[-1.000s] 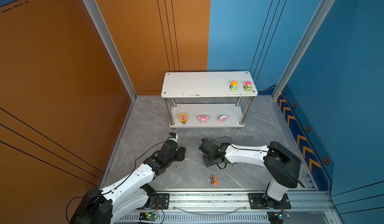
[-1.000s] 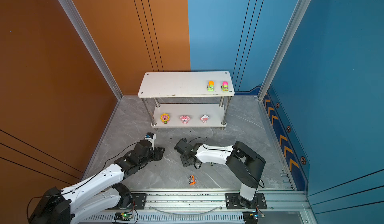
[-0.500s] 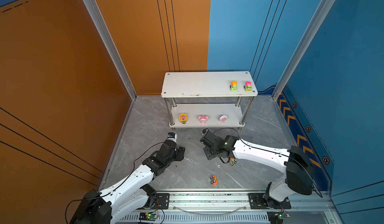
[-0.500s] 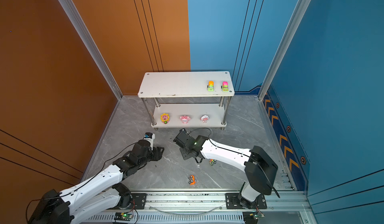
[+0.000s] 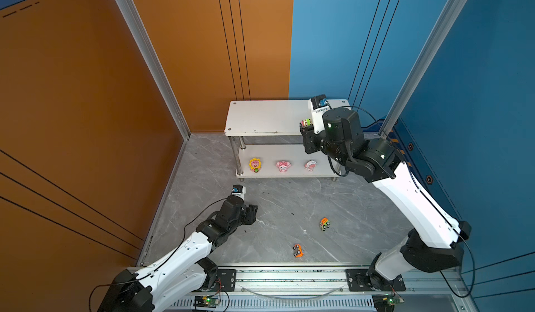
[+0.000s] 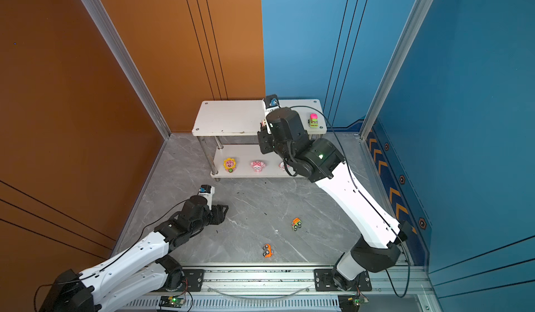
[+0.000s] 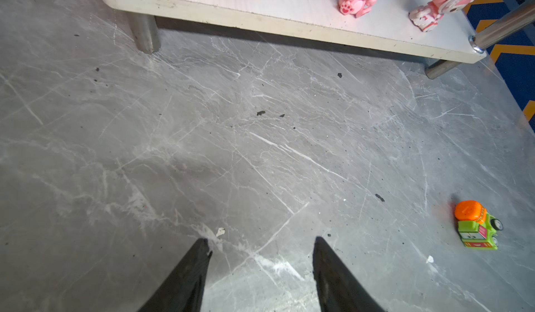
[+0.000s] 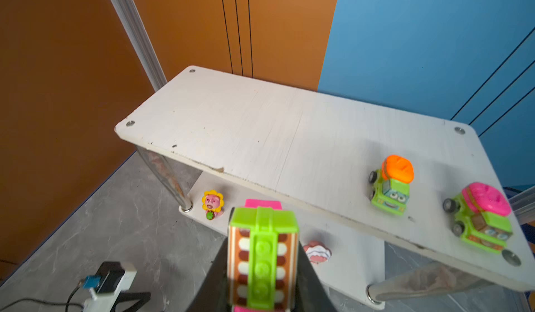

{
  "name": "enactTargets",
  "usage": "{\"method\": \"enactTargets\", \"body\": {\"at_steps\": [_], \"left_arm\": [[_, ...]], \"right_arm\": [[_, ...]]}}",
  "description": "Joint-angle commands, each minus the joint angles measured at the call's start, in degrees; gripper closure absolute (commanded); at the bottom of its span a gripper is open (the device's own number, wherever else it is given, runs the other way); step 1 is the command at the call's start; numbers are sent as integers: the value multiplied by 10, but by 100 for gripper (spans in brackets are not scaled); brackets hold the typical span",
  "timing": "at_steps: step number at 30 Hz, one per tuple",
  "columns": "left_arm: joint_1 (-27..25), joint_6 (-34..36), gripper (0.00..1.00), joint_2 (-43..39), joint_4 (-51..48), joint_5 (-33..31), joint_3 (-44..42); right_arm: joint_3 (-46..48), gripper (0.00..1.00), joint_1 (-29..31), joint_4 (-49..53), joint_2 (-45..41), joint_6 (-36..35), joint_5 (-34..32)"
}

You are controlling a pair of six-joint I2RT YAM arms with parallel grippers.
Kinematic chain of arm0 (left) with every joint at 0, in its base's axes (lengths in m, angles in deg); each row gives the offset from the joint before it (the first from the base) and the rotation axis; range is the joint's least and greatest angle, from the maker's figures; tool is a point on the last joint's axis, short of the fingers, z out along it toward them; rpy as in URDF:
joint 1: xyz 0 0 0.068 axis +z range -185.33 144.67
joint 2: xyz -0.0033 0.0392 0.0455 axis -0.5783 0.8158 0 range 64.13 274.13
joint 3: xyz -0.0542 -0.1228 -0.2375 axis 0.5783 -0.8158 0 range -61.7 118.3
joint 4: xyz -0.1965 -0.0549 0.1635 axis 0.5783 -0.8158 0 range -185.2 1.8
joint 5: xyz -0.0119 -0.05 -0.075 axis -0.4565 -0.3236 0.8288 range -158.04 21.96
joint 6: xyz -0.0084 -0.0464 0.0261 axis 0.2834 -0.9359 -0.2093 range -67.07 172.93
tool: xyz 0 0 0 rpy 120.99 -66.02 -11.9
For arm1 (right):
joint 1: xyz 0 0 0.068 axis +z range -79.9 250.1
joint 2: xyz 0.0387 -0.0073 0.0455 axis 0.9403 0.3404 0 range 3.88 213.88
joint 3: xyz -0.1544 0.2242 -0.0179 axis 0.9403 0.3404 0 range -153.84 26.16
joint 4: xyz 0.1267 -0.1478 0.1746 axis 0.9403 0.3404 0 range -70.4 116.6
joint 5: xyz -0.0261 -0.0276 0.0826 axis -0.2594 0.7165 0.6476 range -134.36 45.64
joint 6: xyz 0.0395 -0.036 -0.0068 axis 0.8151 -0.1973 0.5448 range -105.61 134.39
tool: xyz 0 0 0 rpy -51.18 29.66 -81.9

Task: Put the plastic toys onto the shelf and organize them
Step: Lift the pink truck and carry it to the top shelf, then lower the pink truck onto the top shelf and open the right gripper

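Shelf (image 5: 260, 116) sits at back centre of both top views, against the orange/blue wall join. It has two white boards on chrome legs.

**R gripper** (image 5: 307, 125)
- Raised to top-board level, centre-right of frame in the top view.
- Clamped on a green-and-pink toy car (image 8: 263, 255). Black fingers (image 8: 308, 281) press it from both sides in the R wrist view.
- Car hangs by the top board's front edge, right of mid. Can't tell if it touches the board.

**L gripper** (image 7: 262, 239)
- Low over the grey floor (image 5: 289, 203), lower left of centre in both top views.
- Jaws apart, nothing btwn them. L wrist view shows bare floor in the gap.

**Top board**
- Orange-topped green truck (image 8: 390, 184) and pink-topped green truck (image 8: 480, 217) stand upright side by side, apart, near the right end.
- Pink-topped one is nearest the corner.
- In a top view only the pink-topped one shows; the arm covers the other.

**Lower board**, three figurines in a row, spaced, along the front
- Yellow flower figure (image 5: 255, 164) at the left.
- Pink figure (image 5: 282, 166) in the middle.
- Pink-white figure (image 5: 310, 165) at the right, just beside the R arm's wrist in frame.

**Floor**, two toys off the shelf
- Orange-green truck (image 5: 324, 224) is lower right of centre, tipped on its side in the L wrist view.
- Orange car (image 5: 298, 250) is nearer the bottom rail, tipped on its side w/ wheels showing.
- Both are well apart from either gripper, and the two are near each other but not touching.
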Motion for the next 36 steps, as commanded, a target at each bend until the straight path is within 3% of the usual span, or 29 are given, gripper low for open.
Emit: {"method": "enactTargets", "body": {"at_steps": [1,9,17,36], "left_arm": [[6,-4,40,-12,-18,6,-4],[6,-3,40,-16,-31,5,2],[6,-3,40,-19,-32,2,-3],[7,0,40,-14,-26,-2,-8]], "right_arm": [[-40,79,-14,58,60,-26,-5],[-108,79,-52,56,125,-14,-1],[-109,78,-97,58,148,7,23],[-126,73,-110,54,182,30,52]]}}
